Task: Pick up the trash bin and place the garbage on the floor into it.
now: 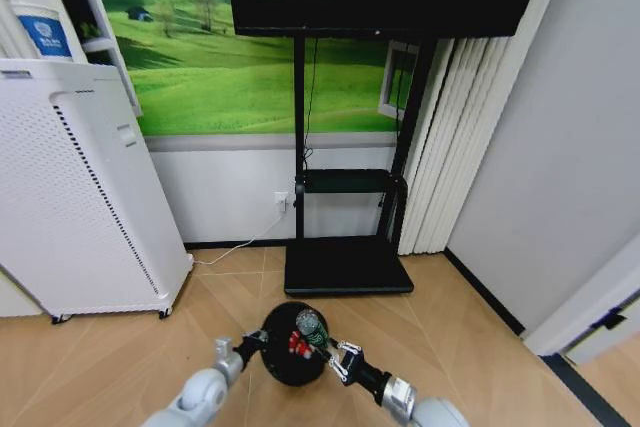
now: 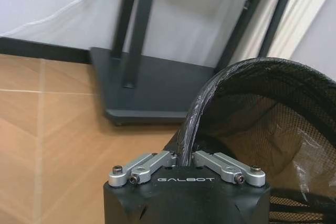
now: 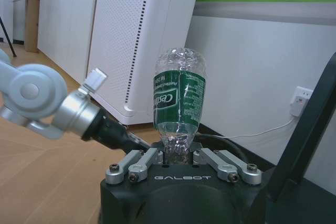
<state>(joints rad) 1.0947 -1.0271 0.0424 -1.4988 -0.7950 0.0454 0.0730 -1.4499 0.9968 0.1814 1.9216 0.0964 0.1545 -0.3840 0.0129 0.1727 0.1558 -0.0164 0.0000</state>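
Here the trash bin (image 1: 290, 347) is held off the floor by the left gripper (image 1: 254, 341), which is clamped on the rim at the robot's left side; in the left wrist view the black rim (image 2: 189, 129) is seen pinched between the closed fingers, with the mesh wall curving away beyond it. The clear bottle with the green label (image 1: 312, 327) is gripped by the right gripper (image 1: 332, 355), clenched on its neck end, so that in the right wrist view the bottle (image 3: 178, 103) stands straight out from the fingers along the gripper's own axis. In the head view the bottle is seen over the bin's open mouth, toward the right part of the rim, with red pieces (image 1: 296, 345) already lying inside. Release is judged to depend on the bottle's body being within the rim, not across it.
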